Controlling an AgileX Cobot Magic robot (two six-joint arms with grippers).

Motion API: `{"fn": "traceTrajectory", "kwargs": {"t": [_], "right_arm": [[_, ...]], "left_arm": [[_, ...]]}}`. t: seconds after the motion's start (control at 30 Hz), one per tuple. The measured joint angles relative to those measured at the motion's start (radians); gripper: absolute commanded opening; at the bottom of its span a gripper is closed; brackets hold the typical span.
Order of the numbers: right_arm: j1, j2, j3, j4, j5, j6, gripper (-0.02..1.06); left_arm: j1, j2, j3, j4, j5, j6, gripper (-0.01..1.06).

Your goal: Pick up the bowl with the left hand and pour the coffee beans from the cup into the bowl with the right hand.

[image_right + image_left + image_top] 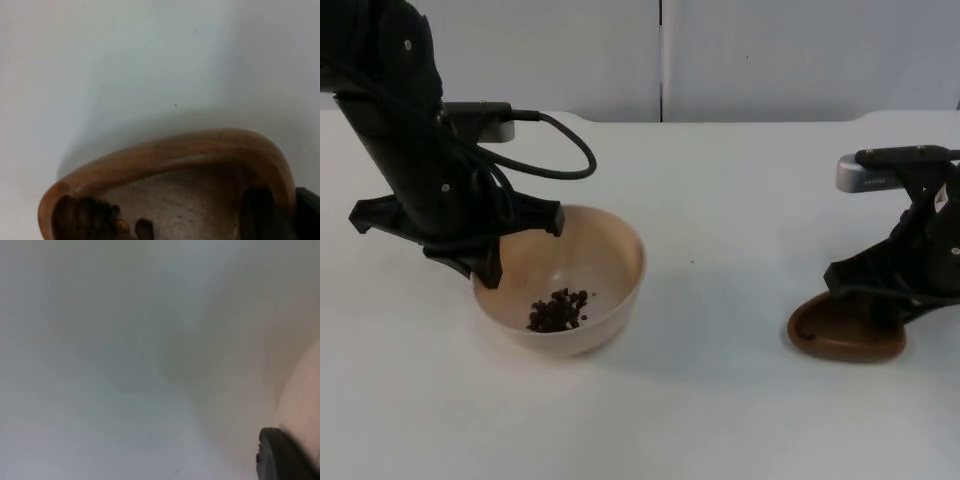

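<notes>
In the left hand (492, 262), the bowl's (610, 262) rim.

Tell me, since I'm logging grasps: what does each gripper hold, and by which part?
The left gripper grips the bowl by its rim. The right gripper grips the brown cup by its rim, one finger inside.

Pale cream bowl (605, 262), dark brown coffee beans (558, 311), reddish-brown wooden cup (845, 335), white table (720, 200), grey wall (800, 50)

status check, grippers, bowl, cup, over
Left gripper on bowl rim. Right gripper shut on cup at the table. Coffee beans in bowl. Nothing in the way.
</notes>
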Motion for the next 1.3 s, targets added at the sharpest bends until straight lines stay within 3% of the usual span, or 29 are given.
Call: {"fn": "traceTrajectory", "kwargs": {"t": [0.2,0.3,0.33,0.4,0.5,0.53,0.63,0.7,0.73,0.8,0.87,1.1,1.3], "right_arm": [[0.000,0.000,0.000,0.000,0.000,0.000,0.00],[0.000,0.000,0.000,0.000,0.003,0.000,0.00],[0.000,0.000,0.000,0.000,0.003,0.000,0.00],[0.000,0.000,0.000,0.000,0.005,0.000,0.01],[0.000,0.000,0.000,0.000,0.006,0.000,0.14],[0.000,0.000,0.000,0.000,0.006,0.005,0.14],[0.000,0.000,0.000,0.000,0.006,0.021,0.35],[0.000,0.000,0.000,0.000,0.006,0.023,0.48],[0.000,0.000,0.000,0.000,0.006,0.023,0.48],[0.000,0.000,0.000,0.000,0.000,0.023,0.60],[0.000,-0.002,0.002,0.000,-0.009,0.023,0.65],[0.000,-0.080,0.002,0.000,-0.011,0.025,0.66],[0.000,-0.225,0.002,0.000,0.053,0.012,0.66]], "left_arm": [[0.000,0.000,0.000,-0.002,0.000,0.000,0.02],[0.000,0.000,0.000,-0.002,0.000,0.000,0.17],[0.000,0.002,0.000,-0.002,0.000,0.000,0.17],[0.000,0.008,0.000,0.000,0.000,0.002,0.33],[0.000,0.010,0.000,0.000,-0.002,0.002,0.56],[0.000,0.010,0.000,0.000,-0.002,0.002,0.56],[0.000,0.010,0.000,0.000,-0.002,0.002,0.66],[0.000,0.008,0.000,0.000,-0.002,0.002,0.67],[0.000,0.000,0.000,0.000,-0.006,0.002,0.67],[0.000,-0.025,0.000,-0.002,-0.012,0.002,0.67],[0.000,-0.048,0.000,-0.006,-0.014,0.002,0.67],[0.000,-0.176,0.000,-0.008,-0.010,0.002,0.67],[0.000,-0.323,0.000,-0.008,0.015,0.002,0.67]]}}
